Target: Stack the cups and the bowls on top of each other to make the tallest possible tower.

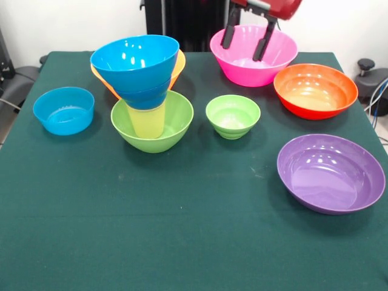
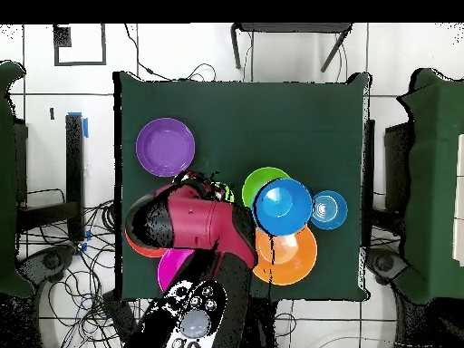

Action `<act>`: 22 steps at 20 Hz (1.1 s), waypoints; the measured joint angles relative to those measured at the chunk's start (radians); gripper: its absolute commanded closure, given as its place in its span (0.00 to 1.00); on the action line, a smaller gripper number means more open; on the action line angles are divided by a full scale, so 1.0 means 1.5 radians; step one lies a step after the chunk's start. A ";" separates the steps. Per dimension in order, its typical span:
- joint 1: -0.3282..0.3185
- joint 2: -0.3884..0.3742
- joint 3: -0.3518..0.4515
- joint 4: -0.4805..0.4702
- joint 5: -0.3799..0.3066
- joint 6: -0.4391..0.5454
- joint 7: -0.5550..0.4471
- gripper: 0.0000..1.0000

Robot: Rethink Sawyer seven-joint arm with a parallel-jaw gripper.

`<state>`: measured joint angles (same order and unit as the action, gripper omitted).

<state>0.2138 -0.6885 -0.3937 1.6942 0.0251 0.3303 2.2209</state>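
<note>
A tower stands at the left middle: a large lime-green bowl (image 1: 173,124) holds the upright yellow tumbler (image 1: 147,120), and two nested blue bowls (image 1: 136,60) sit on the tumbler. In the overhead view the top blue bowl (image 2: 283,206) covers most of the green bowl (image 2: 259,179). My gripper (image 1: 247,37) is open and empty, and its two black fingers (image 1: 265,41) hang high in front of the pink bowl (image 1: 254,60). The arm (image 2: 199,222) hides the gripper in the overhead view.
An orange bowl (image 1: 179,65) stands right behind the tower. A red-orange bowl (image 1: 315,91) sits at the right, a purple bowl (image 1: 330,173) nearer the front right, a small green bowl (image 1: 233,115) at the middle, and a low light-blue bowl (image 1: 63,109) at the left.
</note>
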 measured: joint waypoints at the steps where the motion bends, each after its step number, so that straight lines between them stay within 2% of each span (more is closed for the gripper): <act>1: 0.001 0.002 0.000 0.002 0.002 -0.005 0.004 0.00; 9: 0.036 0.055 -0.025 0.056 0.034 -0.113 0.071 0.00; 22: 0.036 0.073 -0.033 0.100 0.057 -0.125 0.080 0.00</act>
<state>0.2684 -0.5797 -0.4427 1.8439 0.1100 0.1435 2.3415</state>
